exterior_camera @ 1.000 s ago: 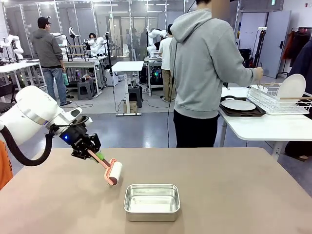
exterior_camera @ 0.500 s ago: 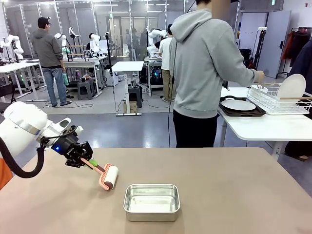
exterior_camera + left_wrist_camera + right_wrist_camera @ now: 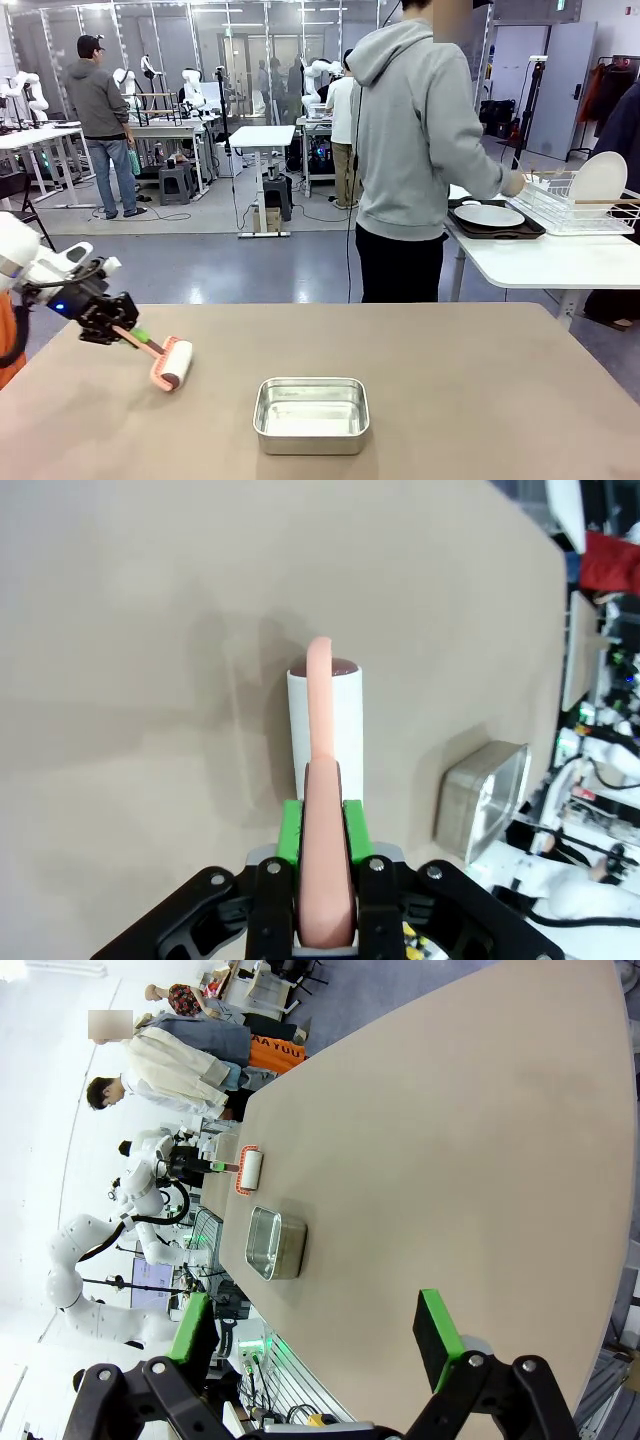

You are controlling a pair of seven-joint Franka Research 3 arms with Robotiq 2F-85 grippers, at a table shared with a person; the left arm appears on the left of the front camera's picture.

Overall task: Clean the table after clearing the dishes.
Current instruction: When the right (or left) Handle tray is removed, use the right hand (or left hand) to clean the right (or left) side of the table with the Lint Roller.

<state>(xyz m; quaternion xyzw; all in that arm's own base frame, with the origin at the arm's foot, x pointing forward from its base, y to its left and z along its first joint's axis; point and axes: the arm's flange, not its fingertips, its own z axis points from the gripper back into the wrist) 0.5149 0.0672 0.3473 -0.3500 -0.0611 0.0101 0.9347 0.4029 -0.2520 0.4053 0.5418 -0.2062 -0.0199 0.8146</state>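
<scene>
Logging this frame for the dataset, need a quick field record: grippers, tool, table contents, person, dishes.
left gripper: shut on the pink handle of the lint roller
lint roller: white roll down on the table, near its left end
right gripper: open, holding nothing, above the table
steel pan: on the table, centre front, looks empty
person: back turned, at the white side table, hand at the wire rack
dishes: one plate on a dark tray, one plate upright in the rack
</scene>
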